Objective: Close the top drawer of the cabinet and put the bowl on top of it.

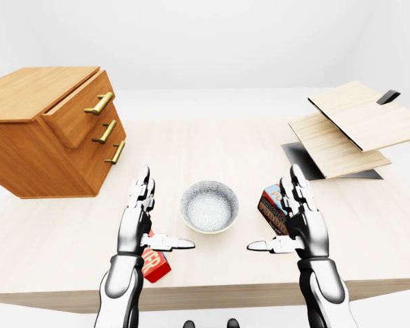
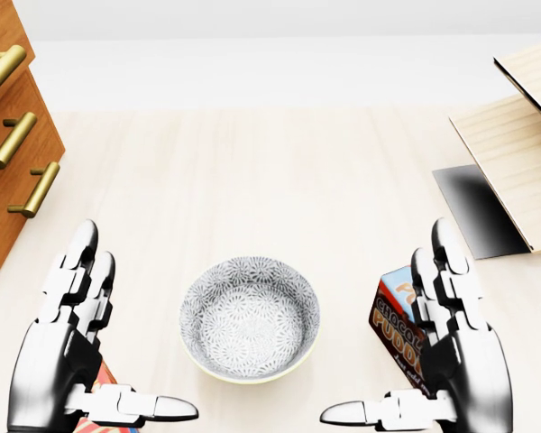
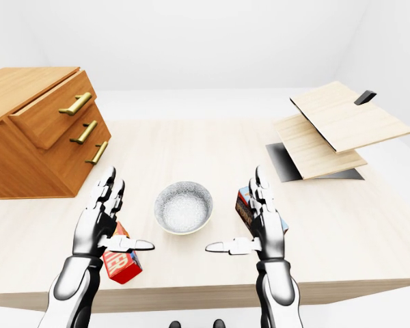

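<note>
The bowl (image 2: 250, 320) sits on the worktop (image 2: 252, 171) between the two hands, touched by neither. The left robot hand (image 2: 61, 350) stands to its left in the head view and the right robot hand (image 2: 460, 354) to its right. Both are open, palms turned inward, fingers straight and pointing up the picture. The thumbs stick out toward each other below the bowl's lower rim. The bowl is round and upright, covered inside and out with a fine grey-and-white flower pattern, and it has a thin cream edge. A red box (image 3: 121, 263) lies partly hidden under the left robot hand. A box printed with chocolate pudding lettering (image 2: 397, 327) stands tilted just beside the right robot hand, partly behind its fingers. The cabinet (image 1: 34, 140) is at the upper left of the left-eye view, well apart from the bowl. It is of orange-brown wood with three brass handles, and its top drawer (image 1: 78, 113) juts out beyond the two below. The worktop is pale wood with a light grain. At its right side, slanted light wooden boards (image 1: 352, 119) rest above a dark flat sheet (image 1: 302, 158). The walls around are plain white.
</note>
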